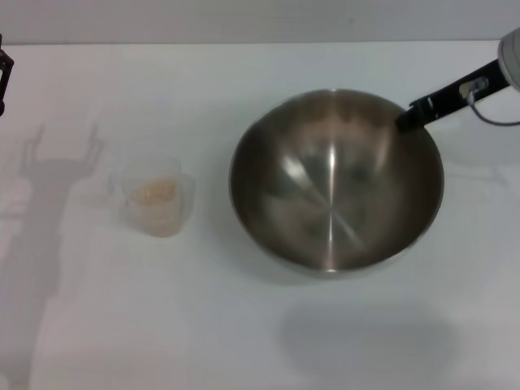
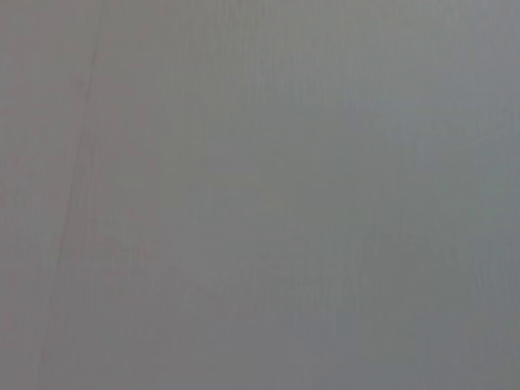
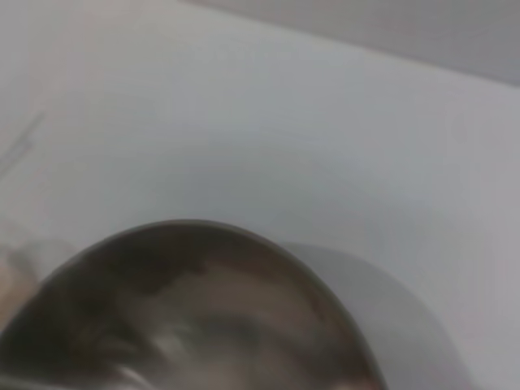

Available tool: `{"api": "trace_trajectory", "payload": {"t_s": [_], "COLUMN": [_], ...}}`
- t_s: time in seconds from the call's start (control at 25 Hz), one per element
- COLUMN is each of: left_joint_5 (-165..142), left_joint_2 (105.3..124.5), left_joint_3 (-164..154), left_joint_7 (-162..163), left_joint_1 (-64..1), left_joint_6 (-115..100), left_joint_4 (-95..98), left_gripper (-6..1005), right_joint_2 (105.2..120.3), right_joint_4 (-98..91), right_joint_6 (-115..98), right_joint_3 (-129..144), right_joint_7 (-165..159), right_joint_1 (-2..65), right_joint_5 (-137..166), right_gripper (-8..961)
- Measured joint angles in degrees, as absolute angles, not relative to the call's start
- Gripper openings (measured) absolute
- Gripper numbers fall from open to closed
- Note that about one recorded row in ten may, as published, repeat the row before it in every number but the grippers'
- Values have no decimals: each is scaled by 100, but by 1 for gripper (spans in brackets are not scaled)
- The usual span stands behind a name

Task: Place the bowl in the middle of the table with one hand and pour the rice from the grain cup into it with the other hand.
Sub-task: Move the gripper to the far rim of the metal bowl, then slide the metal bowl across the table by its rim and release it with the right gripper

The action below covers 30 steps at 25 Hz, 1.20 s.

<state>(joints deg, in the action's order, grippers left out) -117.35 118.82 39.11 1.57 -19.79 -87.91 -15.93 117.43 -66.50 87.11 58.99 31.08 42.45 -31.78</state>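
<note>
Left hand point(image 1: 3, 69) shows only as a dark sliver at the table's left edge, toward the far corner, parked well away from everything; whether it is open or closed I cannot tell, and its own wrist view gives nothing but flat grey. Moving rightward across the table point(image 1: 97, 325), the grain cup point(image 1: 157, 197) stands upright in the left half, about midway between the near and far edges, with a small heap of rice point(image 1: 154, 192) inside it. Next comes the bowl point(image 1: 336, 180), sitting a little right of the table's centre, well apart from the cup, its inside apparently bare. Right hand point(image 1: 406, 120) reaches in from the far right corner and meets the bowl's far-right rim (one dark finger lies over the lip; the other is hidden, so a firm grip cannot be confirmed).

My reading is that bowl placement is the step in hand and close to done. To finish it well, nudge the bowl only slightly toward the left edge so it sits centred, keep it flat on the table, then let go straight off the rim so the smooth steel does not skid or rock. Pouring has not begun; the cup is untouched.
</note>
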Motion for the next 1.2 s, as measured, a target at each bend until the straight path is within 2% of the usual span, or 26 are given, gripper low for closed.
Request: {"api": "trace_trajectory", "payload": {"t_s": [0.44, 1.2], "left_joint_5": [-11733, -11759], "left_joint_2": [11883, 11874], "left_joint_3": [3911, 3911], "left_joint_7": [149, 149], "left_joint_1": [-1991, -1995], "left_joint_6": [-8791, -8869], "left_joint_4": [-1609, -1573], "left_gripper": [786, 779], "right_joint_2": [11746, 11704], "right_joint_4": [-6705, -5492], "right_joint_6": [8550, 8266], "right_joint_3": [5461, 5514], "right_joint_7": [3120, 3118], "right_joint_1": [4346, 4599], "right_joint_5": [-3992, -3724], "right_gripper": [42, 83]}}
